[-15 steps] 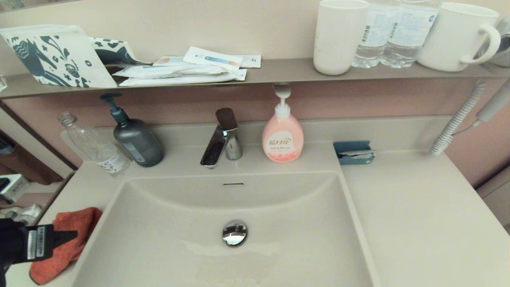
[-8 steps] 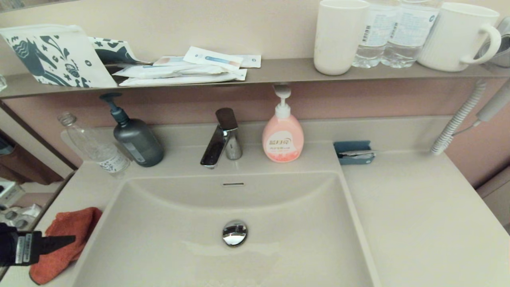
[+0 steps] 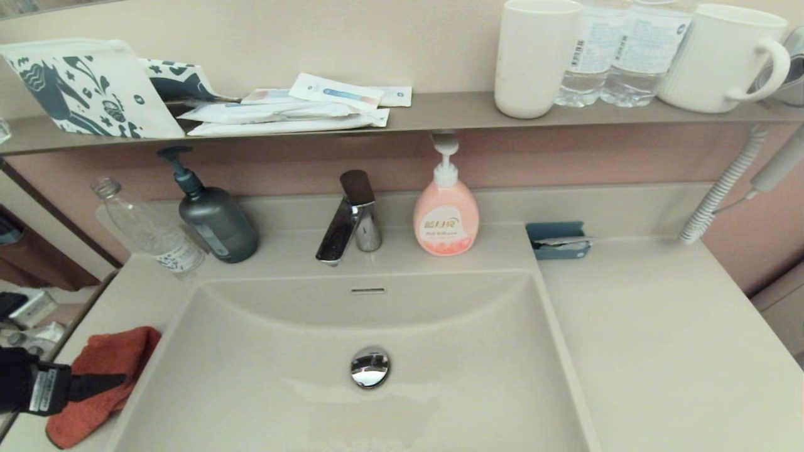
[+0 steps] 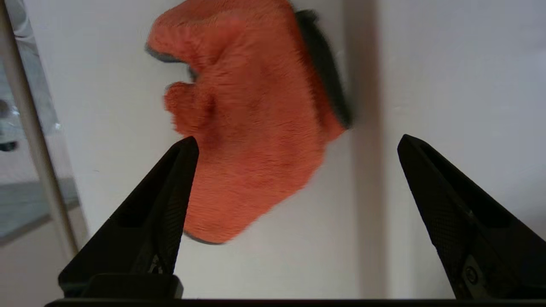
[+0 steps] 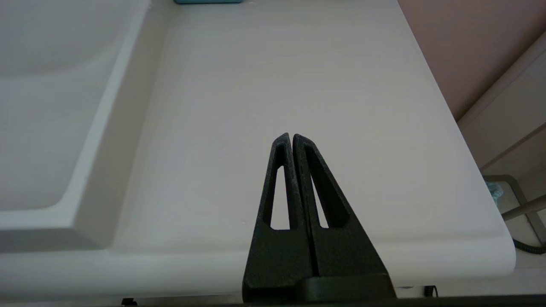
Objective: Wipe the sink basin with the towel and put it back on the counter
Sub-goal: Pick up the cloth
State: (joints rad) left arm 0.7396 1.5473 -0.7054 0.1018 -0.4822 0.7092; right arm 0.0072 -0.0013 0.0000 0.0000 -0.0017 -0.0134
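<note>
- Towel (image 3: 103, 376) is lying crumpled on the counter (image 3: 659, 351), on the narrow strip at our left, just beside the left rim of the sink basin (image 3: 264, 389); we are not yet holding it.
- We are hovering our left gripper (image 4: 296, 143) above that strip with its fingers (image 4: 170, 192) spread wide apart and nothing between them.
- In the left wrist view, the towel is sitting ahead of the fingertips and off toward one finger, not centred in the gap, so we are judging that the gripper needs to shift sideways and forward before descending.
- The cloth's longer run is lying roughly along the basin's edge, with its dark trim on the basin side.
- Our right gripper (image 5: 292, 138) is parked over the counter on the far side of the basin, fingers pressed together and empty; the left arm is clearly nearer.
- The basin, with its chrome drain plug (image 3: 370, 367), is waiting unwiped, as we are judging it.
</note>
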